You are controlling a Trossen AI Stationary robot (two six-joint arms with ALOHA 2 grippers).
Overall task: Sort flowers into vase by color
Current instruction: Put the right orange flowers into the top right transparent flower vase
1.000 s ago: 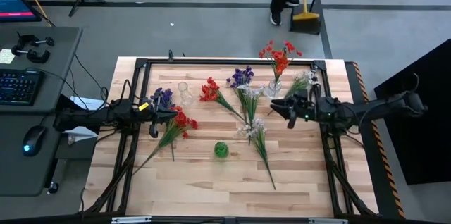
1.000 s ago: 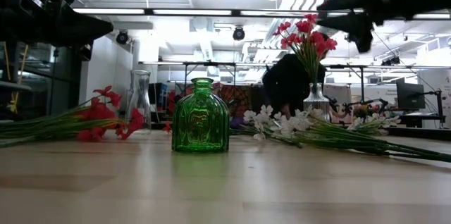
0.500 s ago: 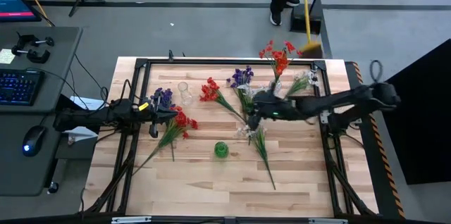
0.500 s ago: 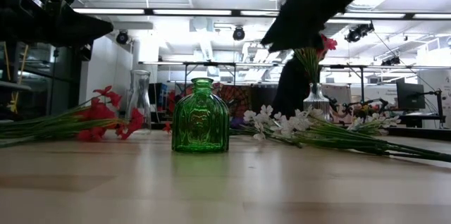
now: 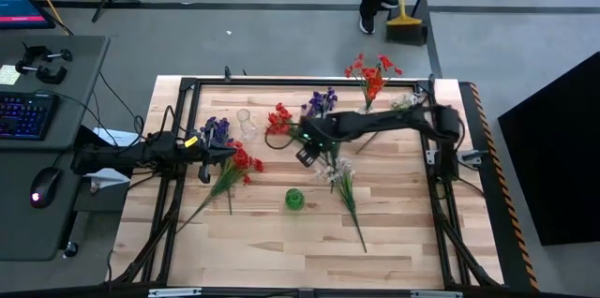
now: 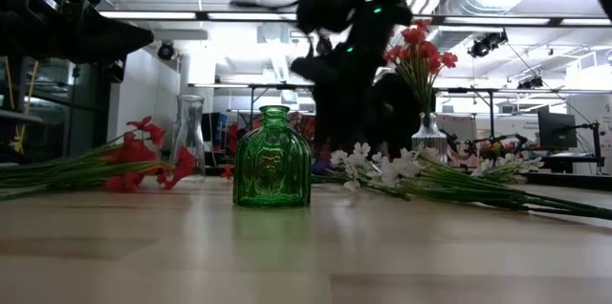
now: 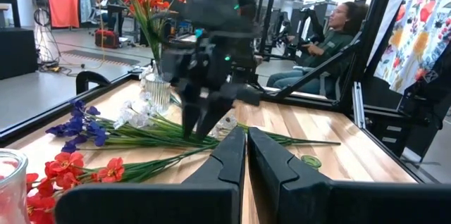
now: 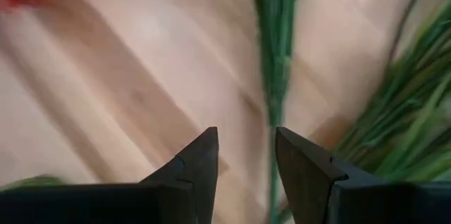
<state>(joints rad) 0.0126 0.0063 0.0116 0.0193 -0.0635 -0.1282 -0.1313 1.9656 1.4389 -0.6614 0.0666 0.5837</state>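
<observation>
Red, purple and white sprays lie flat on the table. One red spray (image 5: 278, 120) has its stem running toward the white sprays (image 5: 339, 174). A purple spray (image 5: 322, 101) lies beyond it. More red blooms (image 5: 370, 75) stand in a clear vase (image 6: 429, 138). An empty clear vase (image 5: 246, 125) and a green vase (image 5: 294, 199) stand upright. My right gripper (image 5: 306, 153) is open and hangs over the red spray's green stem (image 8: 278, 48), fingers pointing down. My left gripper (image 5: 204, 163) is shut beside another red spray (image 5: 239, 159) and a purple one (image 5: 216, 129).
A black frame (image 5: 187, 87) runs around the tabletop. A person sits beyond the table (image 7: 331, 37), and another stands past the far edge with a broom (image 5: 405, 17). Bare wood lies along the near side of the table (image 5: 281, 251).
My right arm has swung from beside the vase with red blooms at the table's right toward the left, reaching across the middle. Its gripper now hangs over the stem of the middle red spray. The flowers and vases have stayed where they were.
</observation>
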